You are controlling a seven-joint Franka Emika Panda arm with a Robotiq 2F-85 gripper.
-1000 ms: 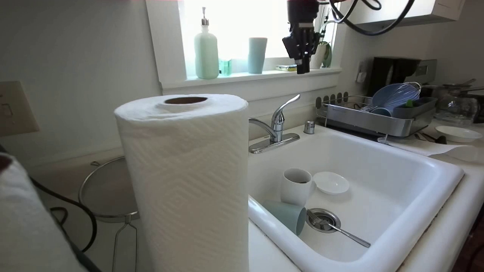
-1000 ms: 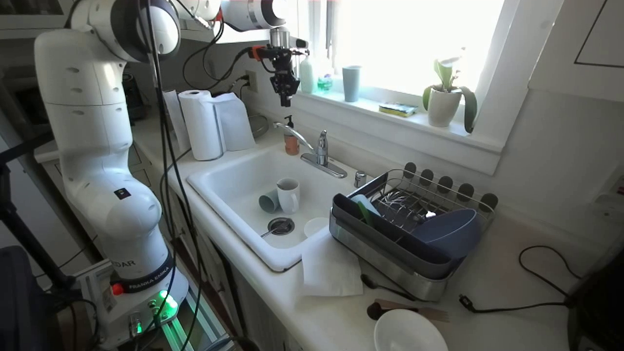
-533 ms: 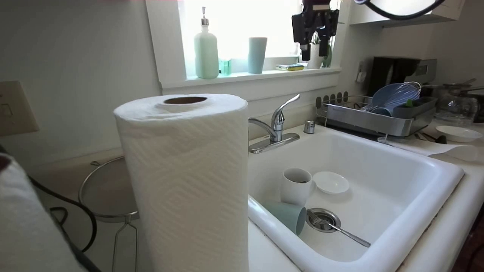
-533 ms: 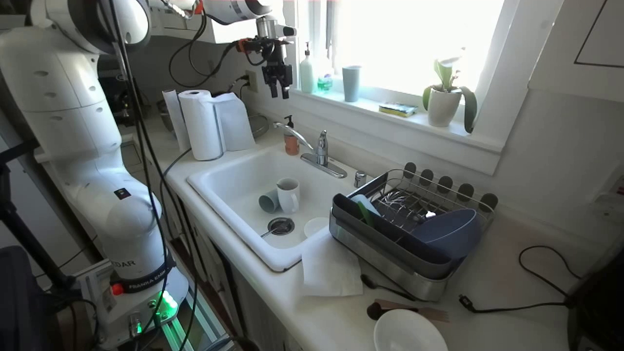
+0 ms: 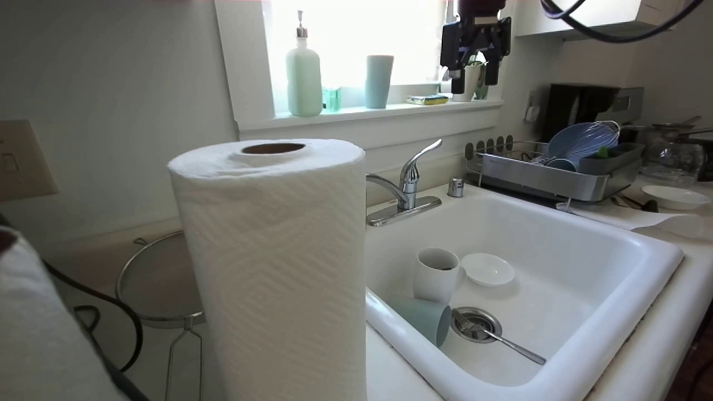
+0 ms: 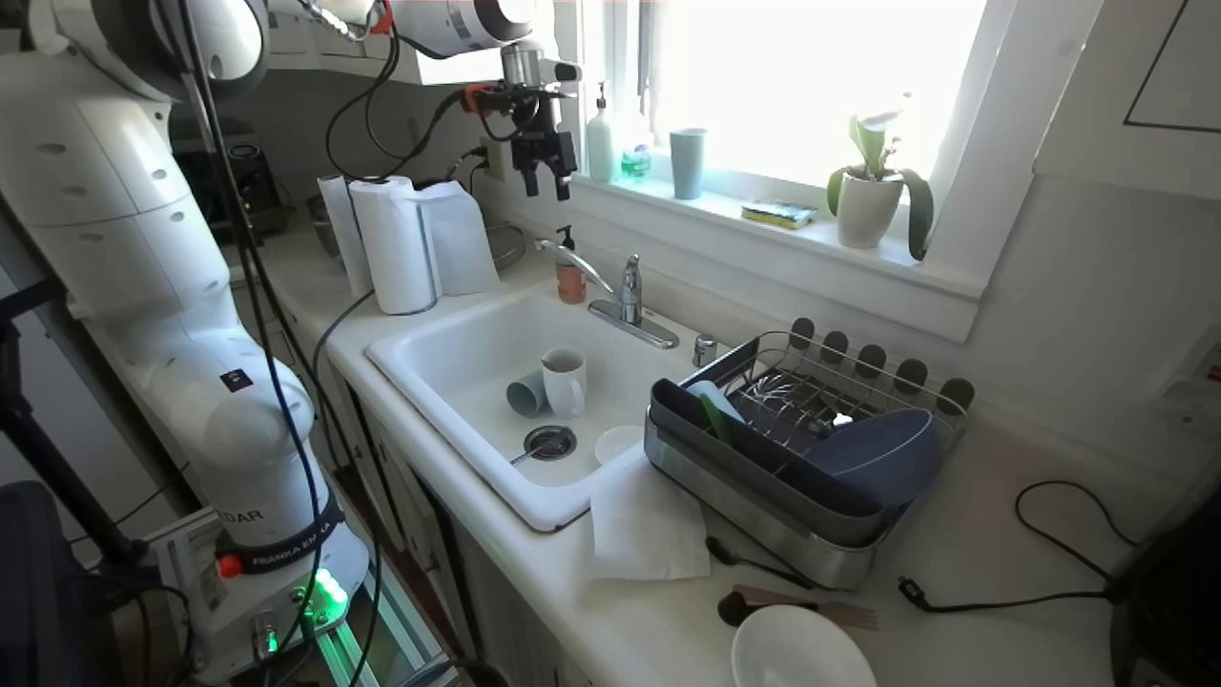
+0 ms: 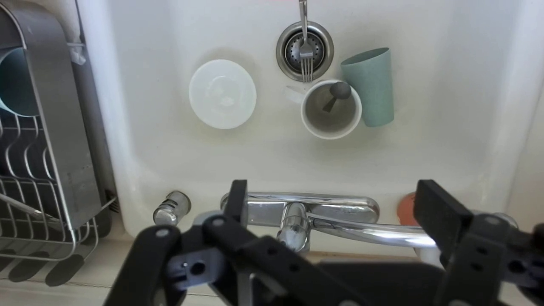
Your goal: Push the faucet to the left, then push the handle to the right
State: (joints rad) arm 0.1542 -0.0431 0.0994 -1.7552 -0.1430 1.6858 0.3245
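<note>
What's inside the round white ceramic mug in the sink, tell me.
In the wrist view, the round white ceramic mug holds a grey spoon-shaped utensil, rounded end up. Its lower end cannot be made out; in both exterior views the mug's wall covers the bottom.

Silver faucet [image 7: 374, 233], white sink [image 5: 585, 267]
The handle [image 5: 422, 152] is silver too; the white paper towel roll [image 5: 273, 267] carries a diamond pattern; the jaws are black.
</note>
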